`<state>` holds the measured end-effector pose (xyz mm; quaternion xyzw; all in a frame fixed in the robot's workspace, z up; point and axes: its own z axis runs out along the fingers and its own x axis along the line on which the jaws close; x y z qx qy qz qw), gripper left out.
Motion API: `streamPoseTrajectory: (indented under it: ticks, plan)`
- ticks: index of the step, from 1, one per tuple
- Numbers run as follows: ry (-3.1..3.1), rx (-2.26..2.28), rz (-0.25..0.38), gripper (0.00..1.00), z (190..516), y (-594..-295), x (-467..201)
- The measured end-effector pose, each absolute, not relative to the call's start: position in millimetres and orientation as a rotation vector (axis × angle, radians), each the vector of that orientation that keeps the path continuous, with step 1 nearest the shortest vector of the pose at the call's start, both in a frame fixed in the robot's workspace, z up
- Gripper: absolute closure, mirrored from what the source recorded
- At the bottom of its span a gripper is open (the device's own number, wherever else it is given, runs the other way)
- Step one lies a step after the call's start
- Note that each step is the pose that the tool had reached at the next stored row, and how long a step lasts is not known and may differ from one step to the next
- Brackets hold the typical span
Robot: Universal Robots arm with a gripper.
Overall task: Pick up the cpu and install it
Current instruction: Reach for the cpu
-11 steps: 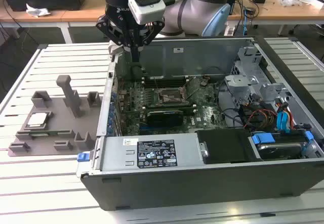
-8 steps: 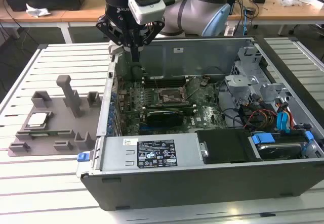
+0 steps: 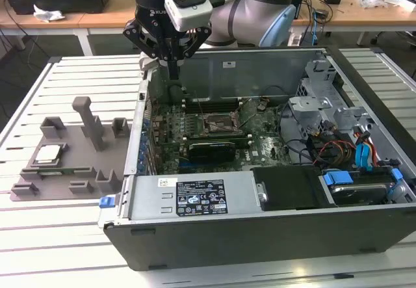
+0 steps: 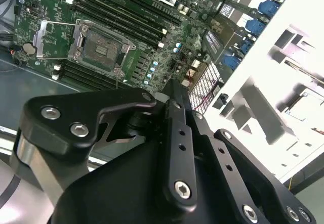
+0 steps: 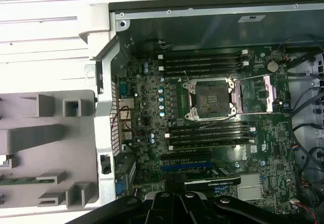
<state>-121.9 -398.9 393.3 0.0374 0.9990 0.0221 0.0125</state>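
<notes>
The cpu (image 3: pixel 49 153) is just sitting flat on the grey fixture (image 3: pixel 77 166) on the counter (image 3: pixel 58 236), off to the exterior view's left of the computer case (image 3: pixel 260 236). The fingers (image 3: pixel 174 67) look pinched together with nothing in them, up over the case's rear wall and well apart from the cpu.

Cpu (image 3: pixel 49 155) on fixture (image 3: pixel 73 170), exterior view's left of case (image 3: pixel 260 229); socket (image 3: pixel 218 123) inside case.

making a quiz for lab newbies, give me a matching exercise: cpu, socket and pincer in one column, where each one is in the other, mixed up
1 cpu
2 socket
3 pincer

a empty, on the green board inside the case
b hanging above the case, holding nothing
c on the grey tray outside the case

Pairs: 1-c, 2-a, 3-b
</notes>
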Motion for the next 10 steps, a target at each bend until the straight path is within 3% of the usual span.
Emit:
streamPoseTrajectory:
  ticks: [10]
  plan:
    - [3.114,0.117,0.069,0.89,393.3,-398.8,-133.0]
